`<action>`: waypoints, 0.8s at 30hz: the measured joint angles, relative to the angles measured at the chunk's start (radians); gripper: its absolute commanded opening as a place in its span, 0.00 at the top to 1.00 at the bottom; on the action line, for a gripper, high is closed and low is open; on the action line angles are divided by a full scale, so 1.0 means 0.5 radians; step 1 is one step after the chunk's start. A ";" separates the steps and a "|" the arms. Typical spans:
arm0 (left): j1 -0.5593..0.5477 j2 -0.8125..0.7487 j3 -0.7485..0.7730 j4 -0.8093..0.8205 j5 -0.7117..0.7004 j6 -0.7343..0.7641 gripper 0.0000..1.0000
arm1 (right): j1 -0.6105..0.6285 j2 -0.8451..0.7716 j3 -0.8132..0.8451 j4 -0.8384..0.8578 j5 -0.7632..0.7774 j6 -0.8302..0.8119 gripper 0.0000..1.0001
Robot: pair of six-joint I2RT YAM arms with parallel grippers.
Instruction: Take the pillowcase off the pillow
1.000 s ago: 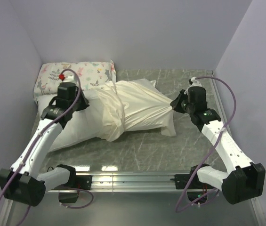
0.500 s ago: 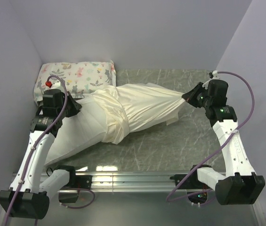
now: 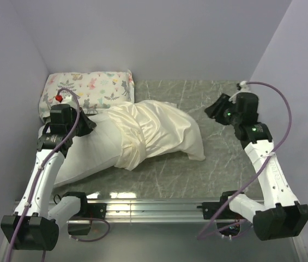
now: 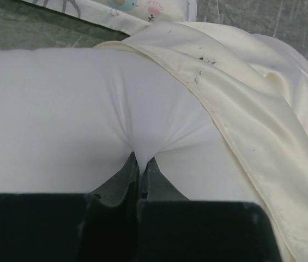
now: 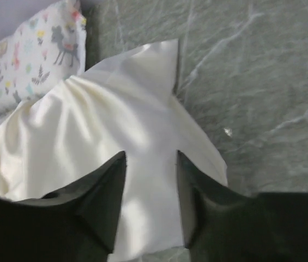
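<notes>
L gripper [image 4: 141, 165] pinching pillow [image 4: 50, 109], R gripper [image 5: 150, 158] parted, off pillowcase [image 5: 88, 109]

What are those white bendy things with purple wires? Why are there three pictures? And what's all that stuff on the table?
Those are two robot arms. Each has a two-finger gripper for a hand. The big picture comes from a camera high above, looking down on both arms. The other two come from little cameras on the wrists, so you see each gripper's dark fingers up close. On the grey table lies a plump white pillow, half inside a shiny cream pillowcase. A smaller animal-print pillow sits in the far left corner. The left gripper is pinching the white pillow. The right gripper is open and holds nothing; it points toward the pillowcase.
</notes>
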 measured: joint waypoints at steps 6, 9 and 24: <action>0.020 0.000 -0.053 0.027 -0.008 0.021 1.00 | 0.693 -0.092 -0.066 0.043 0.274 -0.141 0.31; 0.018 0.000 -0.057 0.043 -0.008 0.020 0.99 | 1.028 -0.131 -0.127 0.079 0.412 -0.149 0.27; -0.078 0.000 -0.076 0.068 -0.087 0.014 1.00 | 1.668 0.423 -0.092 0.154 0.954 -0.092 1.00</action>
